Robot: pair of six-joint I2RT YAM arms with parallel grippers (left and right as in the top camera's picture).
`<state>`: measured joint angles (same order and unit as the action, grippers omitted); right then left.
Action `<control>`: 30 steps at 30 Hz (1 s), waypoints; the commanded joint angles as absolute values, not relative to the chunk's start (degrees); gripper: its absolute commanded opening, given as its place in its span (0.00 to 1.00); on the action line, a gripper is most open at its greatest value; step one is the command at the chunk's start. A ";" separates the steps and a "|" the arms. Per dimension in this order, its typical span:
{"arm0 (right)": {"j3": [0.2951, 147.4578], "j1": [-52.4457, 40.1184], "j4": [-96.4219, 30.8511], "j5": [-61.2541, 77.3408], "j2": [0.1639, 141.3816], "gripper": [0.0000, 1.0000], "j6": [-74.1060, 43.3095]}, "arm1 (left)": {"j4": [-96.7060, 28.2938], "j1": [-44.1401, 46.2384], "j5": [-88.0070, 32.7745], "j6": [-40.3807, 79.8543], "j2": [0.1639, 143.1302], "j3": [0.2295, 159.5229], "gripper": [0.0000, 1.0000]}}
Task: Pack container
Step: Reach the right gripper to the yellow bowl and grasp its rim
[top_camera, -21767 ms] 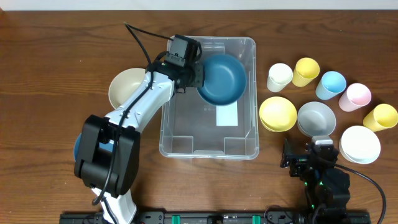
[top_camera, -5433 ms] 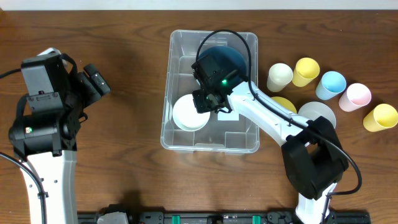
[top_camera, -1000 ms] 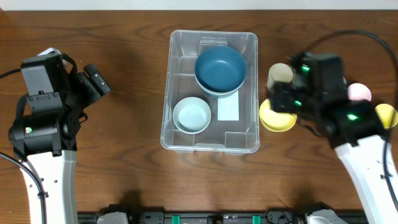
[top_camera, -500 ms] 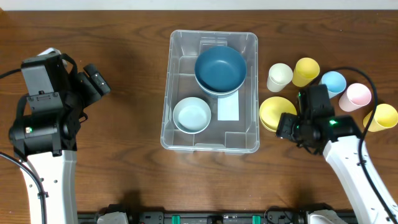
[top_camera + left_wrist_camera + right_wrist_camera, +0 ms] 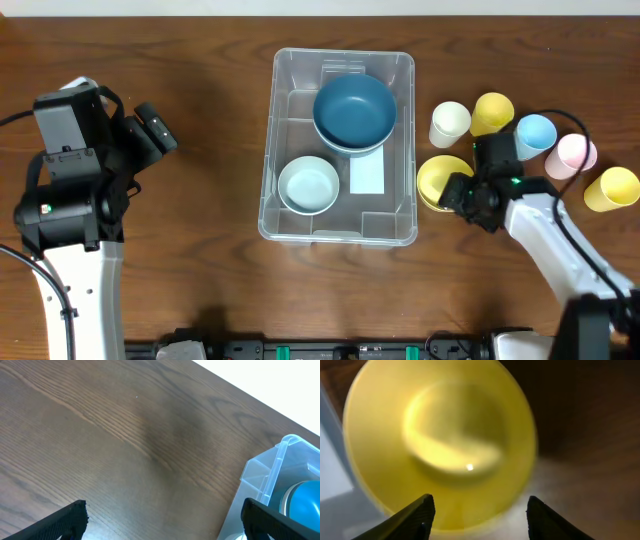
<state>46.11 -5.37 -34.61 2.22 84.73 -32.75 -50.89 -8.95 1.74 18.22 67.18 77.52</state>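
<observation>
1. Container (image 5: 382, 216): a large bin of clear plastic, rectangular with rounded corners. It stands open side up at the middle of the worktop (image 5: 200, 60).
2. Near half of the container: a pale bowl (image 5: 308, 185) sits on the base. A white rectangular label (image 5: 368, 176) lies on the base to its right.
3. Right of the container, level with its near half: a yellow bowl (image 5: 438, 182) rests on the worktop just beside the container wall. The right gripper (image 5: 466, 196) hovers over this bowl. Its fingers (image 5: 422, 510) are closing, about halfway shut, at the bowl's rim. The right wrist view is blurred.
4. Far half of the container: a larger dark blue bowl (image 5: 354, 110), open side up.
5. Left of the container, well apart: the left gripper (image 5: 162, 515) hangs over bare worktop, fingers released wide and empty.
6. Right of the container, level with its far half: a cream cup (image 5: 449, 124), a yellow cup (image 5: 492, 113), a blue cup (image 5: 533, 135) and a pink cup (image 5: 574, 155).
</observation>
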 commanded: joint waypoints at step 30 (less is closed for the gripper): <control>76.09 -6.66 -61.25 -4.56 75.40 0.01 -26.13 | -50.96 -9.26 2.20 18.31 66.98 78.50 0.98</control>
<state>69.91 -5.54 -59.44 -1.93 77.45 -29.50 -50.92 -8.95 1.72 18.22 67.18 77.52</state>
